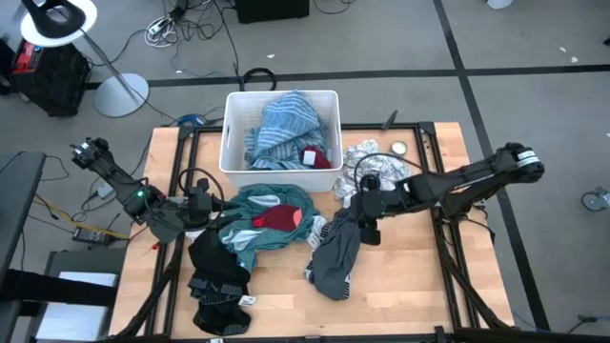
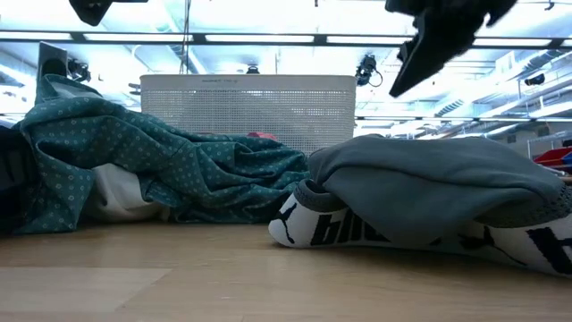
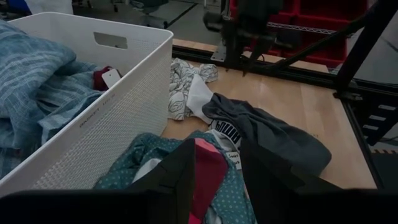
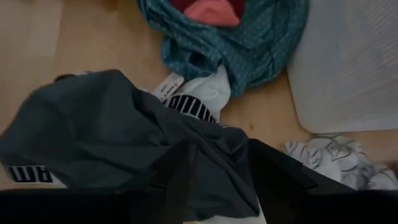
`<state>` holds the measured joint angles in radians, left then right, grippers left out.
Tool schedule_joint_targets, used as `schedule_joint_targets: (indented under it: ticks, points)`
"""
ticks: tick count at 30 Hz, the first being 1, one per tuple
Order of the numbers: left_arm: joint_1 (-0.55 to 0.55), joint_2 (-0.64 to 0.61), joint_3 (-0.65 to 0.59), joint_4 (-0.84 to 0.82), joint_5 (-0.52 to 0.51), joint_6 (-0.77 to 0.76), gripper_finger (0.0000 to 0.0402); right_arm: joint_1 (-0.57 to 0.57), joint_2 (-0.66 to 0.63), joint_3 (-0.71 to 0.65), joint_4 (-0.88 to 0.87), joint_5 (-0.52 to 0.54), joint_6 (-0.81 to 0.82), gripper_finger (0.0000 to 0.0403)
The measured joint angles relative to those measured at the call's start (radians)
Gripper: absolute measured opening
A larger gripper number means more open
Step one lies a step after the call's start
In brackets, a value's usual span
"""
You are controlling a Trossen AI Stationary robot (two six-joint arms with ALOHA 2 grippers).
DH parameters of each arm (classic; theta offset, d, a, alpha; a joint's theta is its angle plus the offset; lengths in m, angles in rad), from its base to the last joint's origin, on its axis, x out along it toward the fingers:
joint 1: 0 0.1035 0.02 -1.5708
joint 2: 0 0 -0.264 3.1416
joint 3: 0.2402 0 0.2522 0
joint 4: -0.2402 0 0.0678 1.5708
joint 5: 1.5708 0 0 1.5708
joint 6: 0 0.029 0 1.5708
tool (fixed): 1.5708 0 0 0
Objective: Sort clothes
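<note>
A white tub (image 1: 232, 133) at the table's far middle holds a blue-striped garment (image 1: 286, 129) and a dark red piece (image 1: 317, 157). In front of it a teal garment (image 1: 262, 205) lies crumpled with a red piece (image 1: 276, 219) on top. A black garment (image 1: 214, 272) lies near left. A grey garment (image 1: 335, 252) lies over a white piece with black lettering (image 2: 313, 228). A white-grey patterned garment (image 1: 376, 162) lies right of the tub. My left gripper (image 1: 203, 203) hovers open over the teal garment's left edge. My right gripper (image 1: 365, 211) hangs open above the grey garment (image 2: 429, 188), clear of it.
Black frame rails (image 1: 434, 152) run along the table's edges. Bare wood (image 1: 400, 286) lies at the near right and along the near edge. The tub's wall (image 3: 124, 106) stands close beside my left gripper. Red bins (image 3: 311, 25) show beyond the table.
</note>
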<state>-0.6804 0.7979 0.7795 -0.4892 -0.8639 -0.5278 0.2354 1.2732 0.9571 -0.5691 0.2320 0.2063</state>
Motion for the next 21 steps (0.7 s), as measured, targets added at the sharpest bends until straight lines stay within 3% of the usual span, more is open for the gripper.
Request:
schedule_joint_targets:
  ticks: [8, 21]
  points:
    - [0.0, 0.0, 0.0, 0.006, 0.0, 0.0, 0.0131, 0.014, 0.0, -0.17, 0.239, -0.04, -0.006, 0.018]
    - [0.0, 0.0, 0.0, 0.006, 0.0, 0.0, 0.0131, 0.014, 0.001, -0.336, 0.408, -0.031, -0.124, 0.0243]
